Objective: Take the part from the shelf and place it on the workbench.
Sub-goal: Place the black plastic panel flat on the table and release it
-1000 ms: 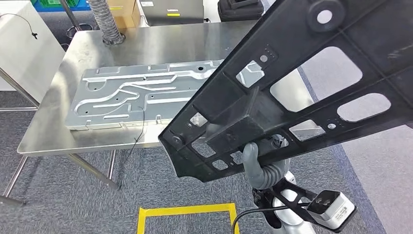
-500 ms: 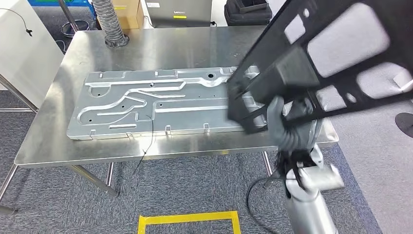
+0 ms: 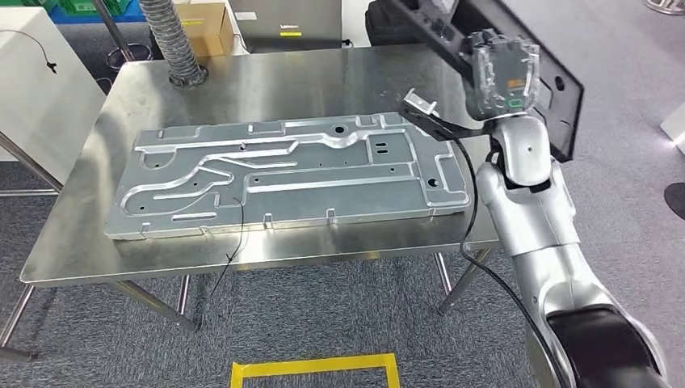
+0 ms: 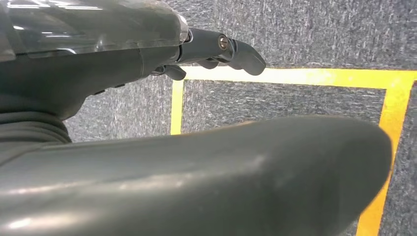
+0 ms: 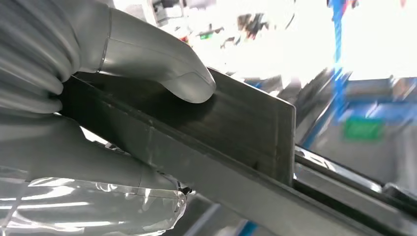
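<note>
The part is a large black frame panel (image 3: 565,105) with cut-outs, held up on edge above the far right corner of the steel workbench (image 3: 266,81). My right hand (image 3: 501,74) grips it at arm's height, the wrist cover facing the camera. In the right wrist view the thumb (image 5: 167,69) presses on the panel's black edge (image 5: 236,128), with the other fingers under it. My left hand (image 4: 123,64) hangs over grey carpet with nothing in it, its dark fingers (image 4: 221,46) apart.
A big silver stamped plate (image 3: 283,174) lies on the workbench. A ribbed hose (image 3: 170,40) and a cardboard box (image 3: 206,20) stand at the back. A thin black cable (image 3: 234,242) hangs off the front edge. A yellow tape square (image 3: 315,368) marks the floor.
My right arm has swung the black panel from close in front of the camera up and away to the table's far right. The view has shifted slightly.
</note>
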Controlling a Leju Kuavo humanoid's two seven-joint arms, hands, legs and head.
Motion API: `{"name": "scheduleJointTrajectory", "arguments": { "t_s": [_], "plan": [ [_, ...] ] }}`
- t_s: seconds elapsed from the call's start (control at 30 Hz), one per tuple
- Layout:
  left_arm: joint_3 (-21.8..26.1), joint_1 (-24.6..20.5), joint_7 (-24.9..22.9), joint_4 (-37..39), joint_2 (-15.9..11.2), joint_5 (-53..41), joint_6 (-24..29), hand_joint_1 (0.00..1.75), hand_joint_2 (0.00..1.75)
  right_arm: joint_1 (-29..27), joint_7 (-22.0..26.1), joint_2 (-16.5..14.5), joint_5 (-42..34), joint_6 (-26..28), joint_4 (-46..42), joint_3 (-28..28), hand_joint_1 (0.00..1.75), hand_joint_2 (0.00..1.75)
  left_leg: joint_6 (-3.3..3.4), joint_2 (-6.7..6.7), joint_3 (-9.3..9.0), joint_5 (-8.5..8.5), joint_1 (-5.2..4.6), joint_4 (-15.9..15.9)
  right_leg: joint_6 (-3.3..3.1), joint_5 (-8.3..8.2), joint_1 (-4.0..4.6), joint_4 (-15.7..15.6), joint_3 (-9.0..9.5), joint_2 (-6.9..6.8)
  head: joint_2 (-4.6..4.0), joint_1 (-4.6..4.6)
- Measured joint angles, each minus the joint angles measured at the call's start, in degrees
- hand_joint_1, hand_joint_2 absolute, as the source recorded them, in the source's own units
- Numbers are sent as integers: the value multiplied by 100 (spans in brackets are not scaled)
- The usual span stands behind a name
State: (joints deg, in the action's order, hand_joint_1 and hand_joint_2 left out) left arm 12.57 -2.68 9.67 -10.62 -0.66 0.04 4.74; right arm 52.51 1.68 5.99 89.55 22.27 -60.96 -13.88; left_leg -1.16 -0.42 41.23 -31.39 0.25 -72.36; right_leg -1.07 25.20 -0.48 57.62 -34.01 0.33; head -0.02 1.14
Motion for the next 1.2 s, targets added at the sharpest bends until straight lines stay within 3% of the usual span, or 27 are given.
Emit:
{"name": "scheduleJointTrajectory", "arguments": {
  "t_s": [0.03,0.07,0.13,0.2,0.23,0.37,0.43,0.5,0.53,0.57,0.6,0.67,0.73,0.8,0.9,1.0,1.07,1.1,1.2],
  "plan": [
    [6,-2,4,0,-4,-32,-10,0,0,173,41,-44,10,-44,393,-276,175,175,-22,1,125,-19,14,-203,-3,6,1,3,7,3,0,-1],
    [8,-5,9,0,-5,-61,-19,0,0,312,103,-108,14,-63,759,-545,175,175,-36,2,149,74,25,-189,-1,16,2,6,20,8,0,-1],
    [9,-19,21,0,-13,-114,-39,0,0,502,303,-288,13,-65,1427,-1045,175,175,-36,9,-120,514,41,478,21,54,2,18,65,9,0,-1],
    [9,-36,39,0,-21,-159,-50,0,0,628,547,-475,-6,-56,1946,-1405,175,175,4,13,-449,792,26,1180,63,100,22,41,81,-6,0,-1],
    [9,-40,51,0,-25,-180,-49,0,0,671,684,-564,-25,-47,2172,-1550,175,175,29,11,-519,820,17,1341,84,112,32,50,76,-17,0,-1],
    [9,-41,82,0,-29,-259,3,0,0,690,1145,-932,-168,91,2855,-1935,175,175,146,1,-546,802,31,1428,181,203,35,128,36,-34,1,-1],
    [9,-53,86,0,-28,-287,39,0,0,671,1307,-1087,-297,211,3090,-2010,175,175,198,7,-568,808,49,1463,218,467,22,594,-177,-31,0,-1],
    [9,-61,90,0,-29,-305,60,0,0,607,1461,-1228,-446,280,3302,-2052,175,175,224,9,-574,796,47,1464,239,770,13,1369,-576,-31,0,-1],
    [9,-61,92,0,-29,-308,68,0,0,552,1524,-1289,-517,284,3392,-2063,175,175,228,7,-579,789,47,1462,243,819,10,1634,-731,-31,0,-1],
    [9,-58,95,0,-30,-310,73,0,0,496,1575,-1347,-583,282,3468,-2072,175,175,229,2,-585,781,46,1458,241,759,8,1693,-793,-31,1,-1],
    [9,-54,97,0,-29,-312,78,0,0,451,1615,-1394,-641,276,3529,-2079,175,175,225,-4,-592,771,46,1450,230,594,8,1518,-740,-31,1,-1],
    [9,-46,110,0,-27,-316,71,0,0,413,1666,-1459,-762,253,3620,-2087,175,175,200,-18,-605,744,40,1427,178,175,24,746,-413,-32,1,-1],
    [9,-43,130,0,-22,-321,38,0,0,399,1707,-1505,-903,214,3699,-2091,175,175,156,-21,-600,721,24,1404,124,-19,56,192,-179,-31,1,-1],
    [10,-38,144,0,-19,-337,10,0,0,353,1743,-1530,-1027,172,3778,-2090,175,175,100,-13,-605,718,23,1416,88,-23,81,87,-145,-20,1,-1],
    [11,-32,164,0,-18,-368,2,0,0,262,1780,-1538,-1185,122,3865,-2082,175,175,16,1,-566,602,26,1295,3,-67,31,-2,-90,-14,1,1],
    [13,-29,182,0,-13,-380,-4,0,0,173,1803,-1541,-1304,83,3946,-2077,175,175,-50,7,-142,119,46,334,-48,-75,23,-34,-55,-22,1,2],
    [18,-15,187,0,-13,-379,-4,0,0,82,1810,-1541,-1341,45,4027,-2075,175,175,-81,8,97,0,52,-149,-51,-69,29,-31,-47,-21,1,2],
    [21,-8,188,0,-13,-378,-4,0,0,39,1814,-1541,-1346,33,4061,-2074,175,175,-87,8,68,96,56,-81,-45,-64,28,-27,-40,-19,1,2],
    [31,-8,194,0,-18,-374,-5,0,0,-9,1826,-1539,-1356,12,4128,-2072,175,175,-69,6,-475,594,70,996,11,-23,41,8,-13,-8,0,2]
  ]
}}
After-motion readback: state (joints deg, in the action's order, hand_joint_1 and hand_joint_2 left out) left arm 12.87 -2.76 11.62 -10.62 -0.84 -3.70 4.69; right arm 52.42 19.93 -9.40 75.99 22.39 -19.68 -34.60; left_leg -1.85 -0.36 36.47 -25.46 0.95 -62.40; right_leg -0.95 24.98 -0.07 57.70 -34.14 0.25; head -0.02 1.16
